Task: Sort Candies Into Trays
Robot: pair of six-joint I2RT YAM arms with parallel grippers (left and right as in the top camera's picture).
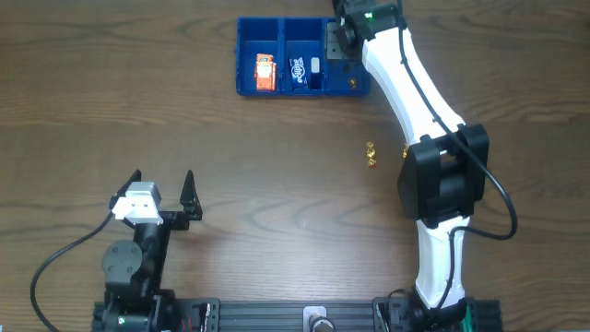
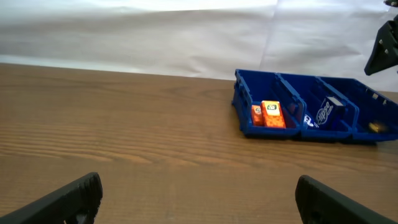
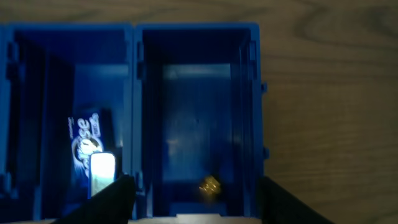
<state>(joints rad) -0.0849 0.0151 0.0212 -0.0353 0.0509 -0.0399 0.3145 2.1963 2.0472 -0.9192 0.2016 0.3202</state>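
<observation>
Plainly, the right pincer (image 3: 196,200) hangs over the right-hand compartment of the blue tray (image 3: 134,93) at the far side of the counter (image 1: 230,184). Its fingers are apart with nothing between them, and a gold candy (image 3: 209,185) lies on that compartment's floor, close to its near wall. The middle compartment holds a blue-wrapped candy (image 3: 87,146) with a second, white-ended one (image 3: 103,171) beside it, and the left one holds two orange candies (image 1: 265,72). Two loose gold candies (image 1: 371,153) lie on the bare counter, nearer than the tray and just left of the right arm's elbow; they look to be what is left to sort. The left pincer (image 1: 163,184) sits at the near left, fingers wide apart and empty, well away from everything. The main risk, as I judge it, is in fetching those two. They are small and close together, so a descent slightly off centre could nudge one away, or pinch both at once and drop one on the way. The arm's own elbow is close to them, and folding back to reach could sweep them aside. Pulling out of the tray too low could catch a finger on the divider and shift the tray. A release too far left would land a gold piece among the blue ones.
</observation>
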